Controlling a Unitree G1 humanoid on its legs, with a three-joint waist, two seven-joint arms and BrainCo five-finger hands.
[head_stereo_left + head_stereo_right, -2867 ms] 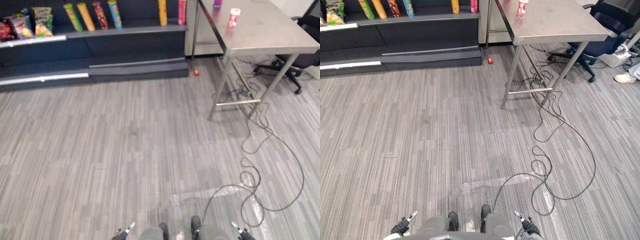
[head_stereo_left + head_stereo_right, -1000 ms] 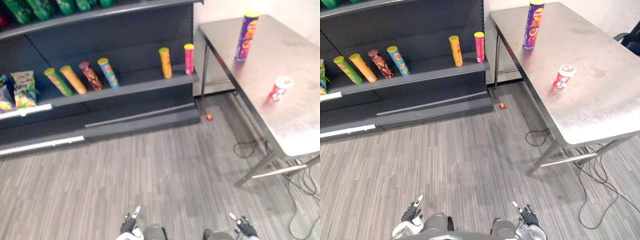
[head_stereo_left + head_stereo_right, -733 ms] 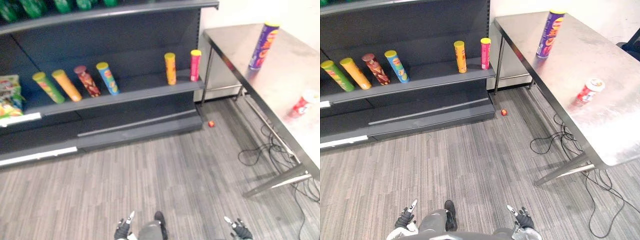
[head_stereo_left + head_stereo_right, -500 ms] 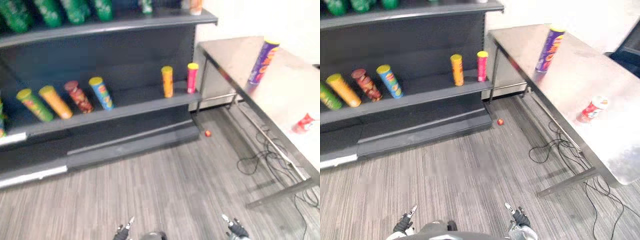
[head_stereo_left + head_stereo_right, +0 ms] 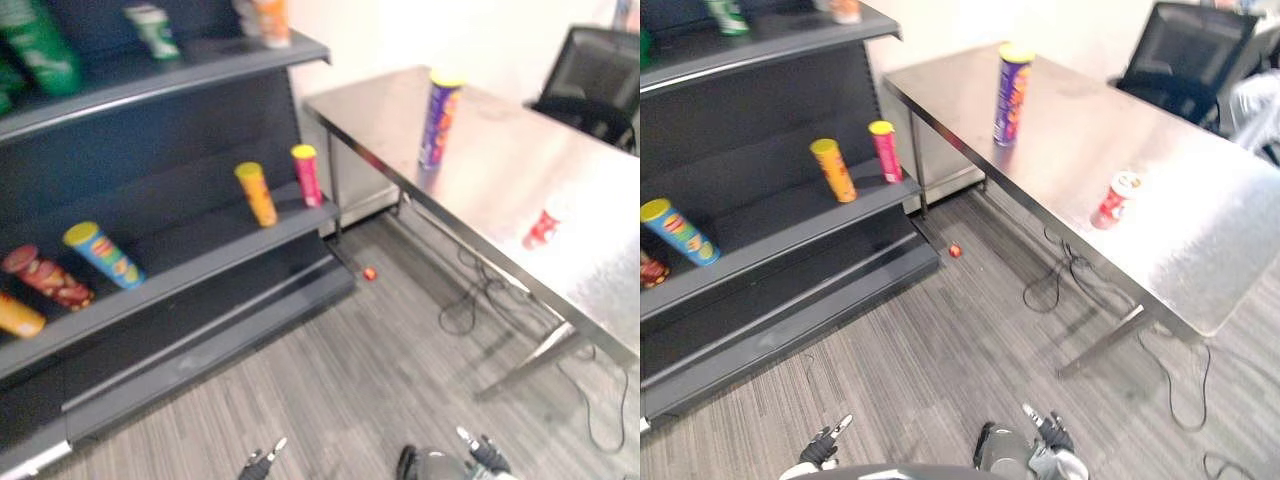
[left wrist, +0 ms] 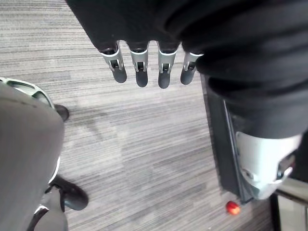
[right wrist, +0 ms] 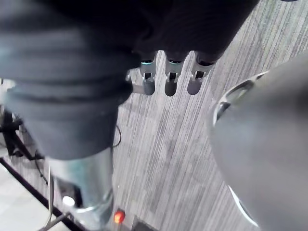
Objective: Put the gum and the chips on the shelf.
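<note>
The purple chips can (image 5: 1012,80) stands upright near the far end of the steel surface (image 5: 1200,220); the red gum container (image 5: 1116,200) stands on the same surface, nearer the robot and well apart from the can; neither is on the shelf (image 5: 770,222). The left hand (image 6: 141,70) hangs low over the striped grey floor (image 5: 940,340) with its fingers straight and nothing in them; the right hand (image 7: 171,79) hangs likewise, fingers relaxed and empty. On the dark shelf an orange can (image 5: 832,170) and a pink can (image 5: 885,150) stand side by side near its end by the surface; a blue can (image 5: 675,232) leans further along. A small red ball (image 5: 955,250) lies on the floor by the shelf's base; a black office chair (image 5: 1185,60) stands beyond the surface.
</note>
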